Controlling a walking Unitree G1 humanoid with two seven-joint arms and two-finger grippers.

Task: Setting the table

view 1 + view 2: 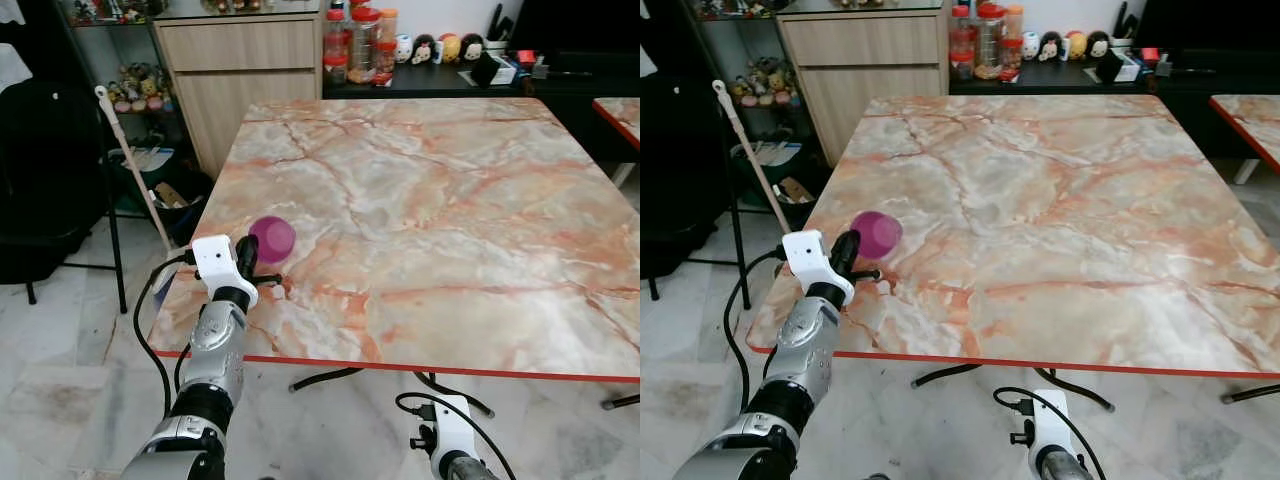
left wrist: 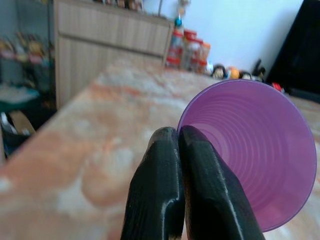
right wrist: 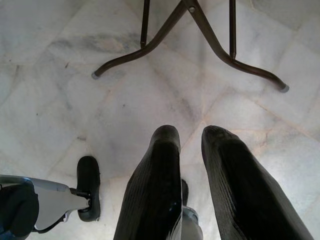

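A purple plastic cup (image 1: 272, 238) hangs tilted just above the front-left part of the orange-veined marble table (image 1: 450, 200). My left gripper (image 1: 250, 262) reaches up over the table's front edge and is shut on the cup's rim. In the left wrist view the two black fingers (image 2: 165, 175) pinch the rim, and the cup's ribbed inside (image 2: 260, 150) faces the camera. My right gripper (image 3: 192, 132) hangs below the table's front edge, pointing at the tiled floor, with a narrow gap between its fingers and nothing in it.
Behind the table stand a wooden cabinet (image 1: 240, 60), jars (image 1: 360, 40) and small plush toys (image 1: 445, 47) on a dark counter. A stick (image 1: 130, 160) and a black chair (image 1: 40, 180) are at the left. A second table (image 1: 620, 110) sits at the right. Metal table legs (image 3: 200, 30) cross the floor.
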